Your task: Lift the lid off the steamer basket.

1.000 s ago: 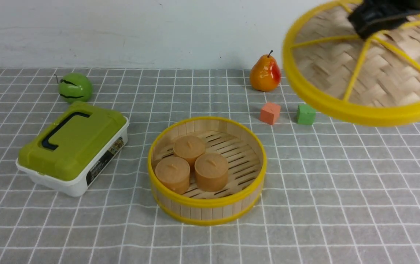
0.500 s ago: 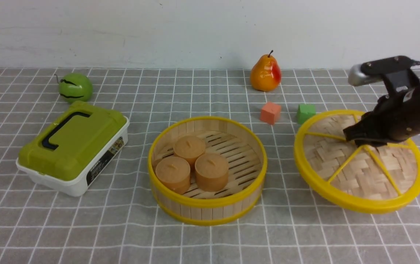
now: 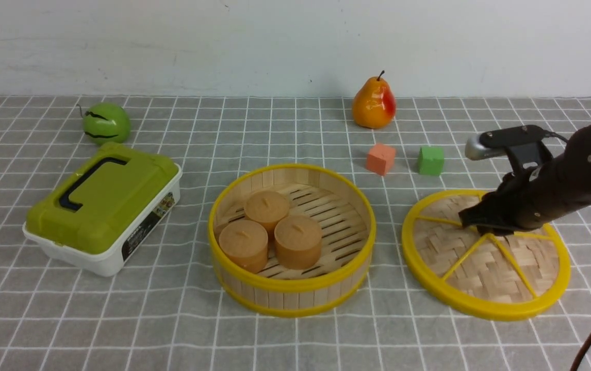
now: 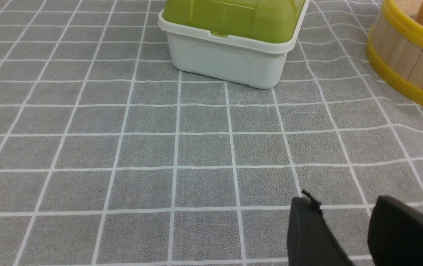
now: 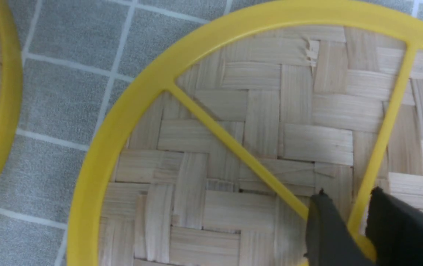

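Lid (image 3: 502,268), woven bamboo with yellow rim and spokes: lay off the steamer basket (image 3: 295,284), apart from it on its right, on the grid-patterned bench (image 3: 182,335). Right fingers (image 5: 326,221): stood partly open around the lid's central knob (image 5: 364,245); could not tell whether touching it. Left fingers (image 4: 307,225): stood apart, with only bench showing between the tips. Three tan cylindrical pieces (image 3: 298,242): sat inside the basket. Olive-topped white box (image 3: 102,206): rested well to the basket's left. Pear (image 3: 374,103): stood upright beyond the pink block (image 3: 380,159) and green block (image 3: 431,161).
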Controlling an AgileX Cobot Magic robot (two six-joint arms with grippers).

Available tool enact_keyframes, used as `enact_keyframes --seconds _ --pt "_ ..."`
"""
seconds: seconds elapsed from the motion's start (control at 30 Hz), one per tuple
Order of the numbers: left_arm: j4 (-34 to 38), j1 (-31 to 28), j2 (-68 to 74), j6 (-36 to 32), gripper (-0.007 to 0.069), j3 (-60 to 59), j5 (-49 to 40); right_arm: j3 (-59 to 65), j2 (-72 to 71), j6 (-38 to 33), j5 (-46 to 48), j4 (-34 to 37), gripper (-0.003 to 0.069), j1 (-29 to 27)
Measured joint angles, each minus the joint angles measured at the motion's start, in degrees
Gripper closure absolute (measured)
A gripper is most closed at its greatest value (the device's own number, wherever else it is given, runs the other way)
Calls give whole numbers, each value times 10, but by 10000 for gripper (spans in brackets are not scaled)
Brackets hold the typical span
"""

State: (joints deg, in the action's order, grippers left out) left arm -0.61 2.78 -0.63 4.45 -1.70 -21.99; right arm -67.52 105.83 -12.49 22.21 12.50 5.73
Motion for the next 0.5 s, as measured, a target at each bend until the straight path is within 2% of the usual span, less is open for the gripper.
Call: enact_keyframes --seconds 0.07,0.1,0.13,0.2,0.27,0.33,0.4,0.5 --pt "0 0 0 0 386 0 0 0 -7 0 7 8 358 0" --pt "0 0 0 0 386 0 0 0 -7 0 9 9 347 0" --pt "0 0 0 0 386 0 0 0 -23 0 24 16 270 0" --pt "0 0 0 0 386 0 0 0 -63 0 48 21 162 0" --pt "0 0 0 0 386 0 0 0 -104 0 64 21 118 0" --pt "0 0 0 0 386 0 0 0 -174 0 86 21 91 0" --pt "0 0 0 0 386 0 0 1 -239 0 104 20 99 0" --pt "0 0 0 0 386 0 0 16 -351 0 121 8 180 0"
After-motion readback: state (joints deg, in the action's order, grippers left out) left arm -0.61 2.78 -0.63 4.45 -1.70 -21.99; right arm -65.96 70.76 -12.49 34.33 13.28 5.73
